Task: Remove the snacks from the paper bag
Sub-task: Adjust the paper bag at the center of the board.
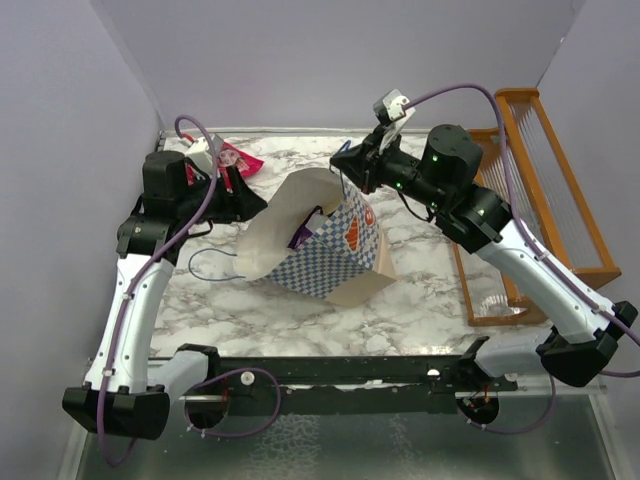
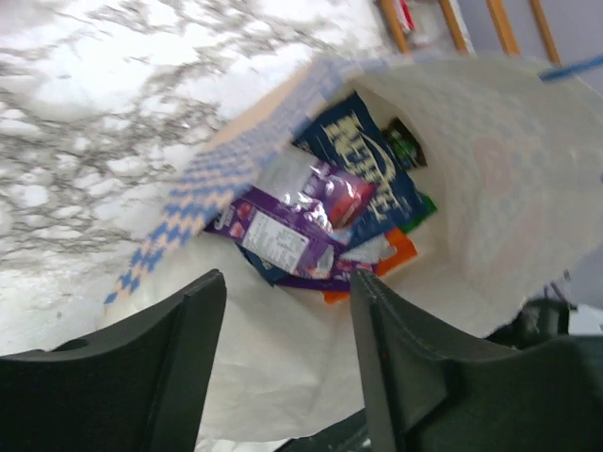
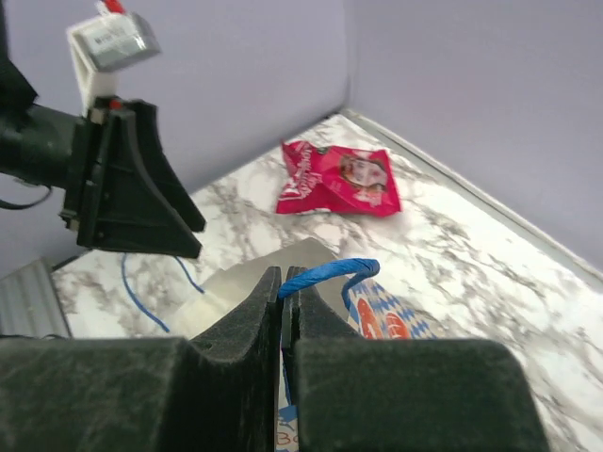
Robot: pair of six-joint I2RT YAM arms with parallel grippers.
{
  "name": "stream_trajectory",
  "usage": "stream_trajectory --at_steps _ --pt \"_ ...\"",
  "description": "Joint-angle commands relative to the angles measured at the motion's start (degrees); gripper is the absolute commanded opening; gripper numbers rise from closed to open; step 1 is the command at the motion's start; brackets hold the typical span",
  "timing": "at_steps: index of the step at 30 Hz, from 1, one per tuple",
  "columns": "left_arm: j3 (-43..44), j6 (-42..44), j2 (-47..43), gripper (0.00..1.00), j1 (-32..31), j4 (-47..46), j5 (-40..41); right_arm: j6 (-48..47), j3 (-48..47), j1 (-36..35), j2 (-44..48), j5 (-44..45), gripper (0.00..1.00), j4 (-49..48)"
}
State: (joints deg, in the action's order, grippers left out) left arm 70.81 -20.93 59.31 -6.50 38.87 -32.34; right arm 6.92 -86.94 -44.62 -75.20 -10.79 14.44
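The paper bag (image 1: 335, 250) lies tilted at the table's middle, mouth facing left. My right gripper (image 1: 345, 172) is shut on the bag's blue cord handle (image 3: 325, 275) and holds the upper side up; the gripper also shows in the right wrist view (image 3: 285, 282). My left gripper (image 2: 287, 311) is open and empty just outside the bag's mouth (image 1: 245, 205). Inside the bag lie a dark blue chips bag (image 2: 367, 179), a purple pack (image 2: 283, 235), an orange pack (image 2: 396, 256) and a bit of green (image 2: 426, 202). The large pink-red bag (image 1: 237, 160) lies on the table at the back left, also in the right wrist view (image 3: 339, 179).
An orange wooden rack (image 1: 540, 200) stands along the right side of the marble table (image 1: 420, 300). The bag's other blue cord handle (image 1: 205, 265) trails on the table to the left of the bag. Purple walls close in the back and sides.
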Motion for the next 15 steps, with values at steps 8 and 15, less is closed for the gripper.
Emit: stream_trajectory --at_steps 8,15 --pt "11.59 -2.07 6.86 0.82 0.11 7.52 20.13 -7.57 -10.01 1.41 -1.52 11.06 0.02 8.06" --pt "13.98 -8.08 10.48 0.81 0.41 10.09 18.04 -6.69 -10.49 1.99 -0.17 8.77 0.02 10.36"
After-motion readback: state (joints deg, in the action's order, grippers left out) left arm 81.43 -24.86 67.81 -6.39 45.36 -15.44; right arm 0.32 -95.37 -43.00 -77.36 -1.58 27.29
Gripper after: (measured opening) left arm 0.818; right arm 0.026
